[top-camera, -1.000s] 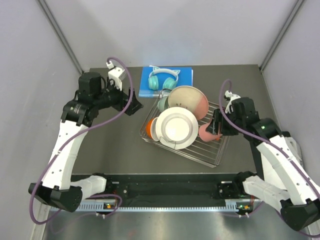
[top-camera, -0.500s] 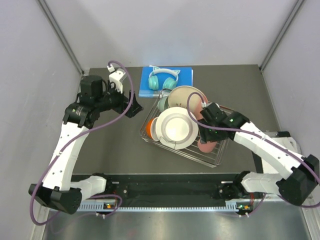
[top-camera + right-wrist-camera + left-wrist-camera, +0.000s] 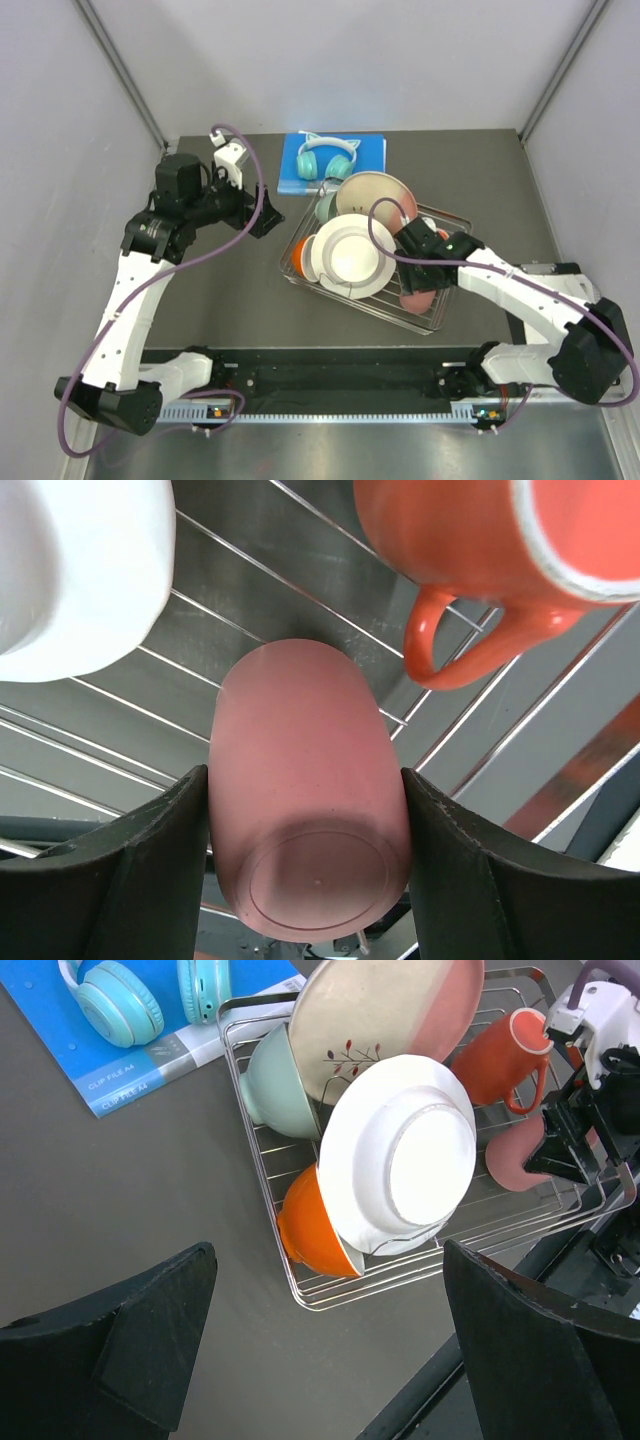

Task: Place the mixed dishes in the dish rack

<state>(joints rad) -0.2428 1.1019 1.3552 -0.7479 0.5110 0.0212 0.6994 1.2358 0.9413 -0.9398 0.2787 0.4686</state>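
**Right gripper (image 3: 305,820) clamps the coral pink cup (image 3: 305,760) in the dish rack (image 3: 432,320).**
The cup is at the rack's near-right edge. The left gripper (image 3: 265,210) hangs wide open over the tabletop's left half.

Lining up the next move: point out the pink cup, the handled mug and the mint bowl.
pink cup (image 3: 310,770): right wrist view, side wall.
handled mug (image 3: 455,530): right wrist view, body.
mint bowl (image 3: 272,1092): left wrist view, outer wall.
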